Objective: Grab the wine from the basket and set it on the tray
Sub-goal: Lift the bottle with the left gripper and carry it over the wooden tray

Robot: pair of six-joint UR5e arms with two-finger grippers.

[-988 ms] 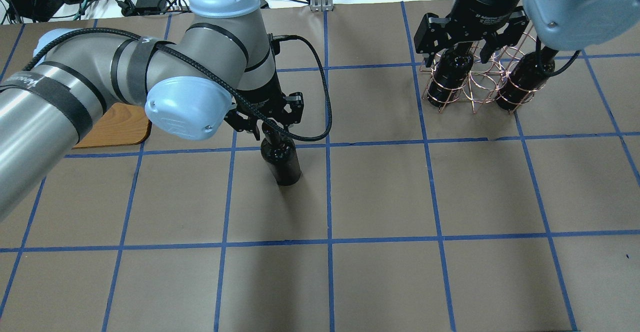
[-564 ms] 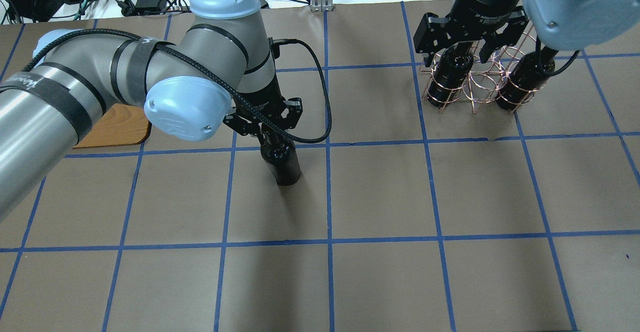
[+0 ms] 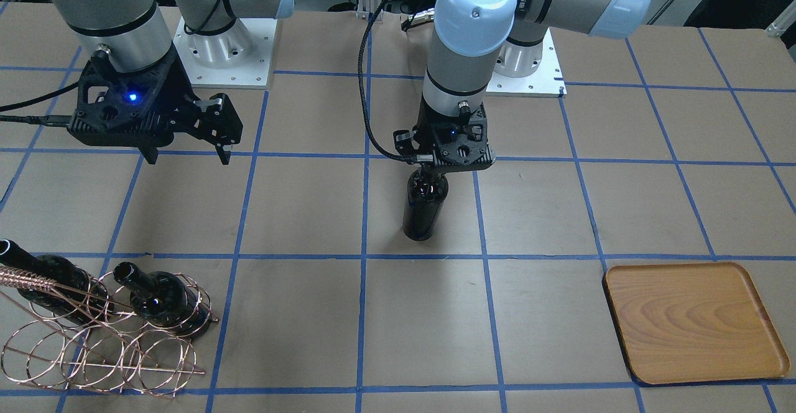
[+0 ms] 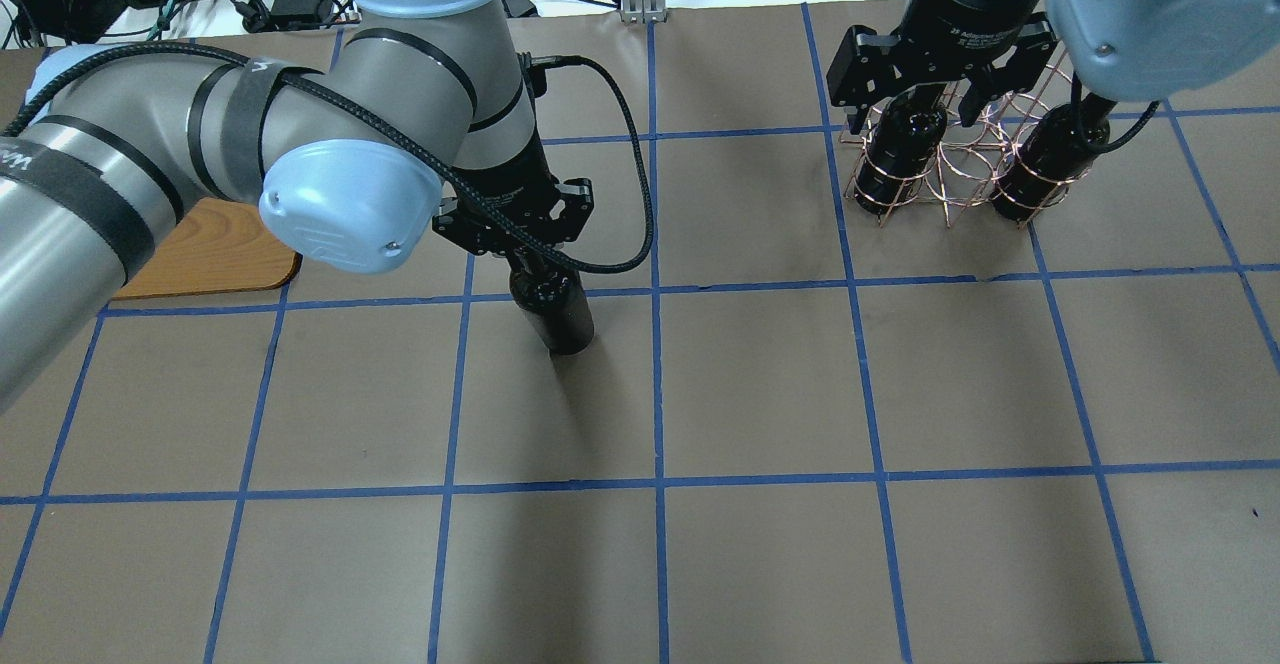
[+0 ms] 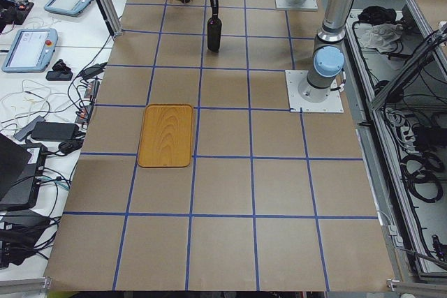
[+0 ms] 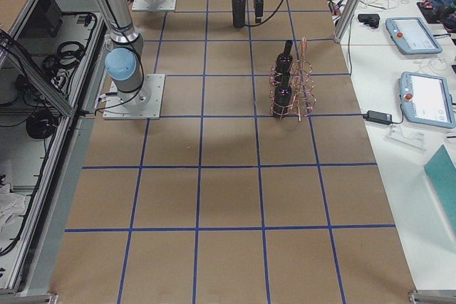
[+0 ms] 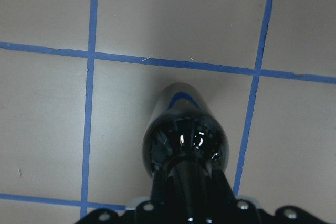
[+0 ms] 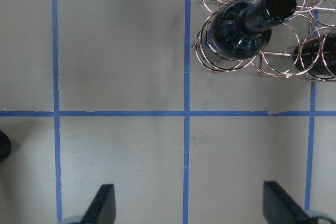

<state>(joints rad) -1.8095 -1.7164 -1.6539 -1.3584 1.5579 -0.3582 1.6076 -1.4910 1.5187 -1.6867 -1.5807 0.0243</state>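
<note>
My left gripper (image 4: 527,262) is shut on the neck of a near-black wine bottle (image 4: 556,316) and holds it upright over the middle of the table (image 3: 425,204). I cannot tell whether its base touches the paper. The left wrist view looks down on its shoulder (image 7: 185,142). The brown wooden tray (image 4: 215,254) lies to the left, partly hidden by my left arm, and shows whole in the front view (image 3: 690,323). My right gripper (image 3: 186,155) is open and empty beside the copper wire basket (image 4: 950,169), which holds two more bottles (image 3: 158,301) (image 3: 43,276).
The table is covered in brown paper with a blue tape grid (image 4: 655,384). The basket also shows in the right wrist view (image 8: 273,61) with one bottle in a ring (image 8: 239,30). Tablets and cables lie on side benches (image 6: 413,33).
My left arm has barely moved, but its gripper has closed on the bottle. The right arm and the basket have not moved.
</note>
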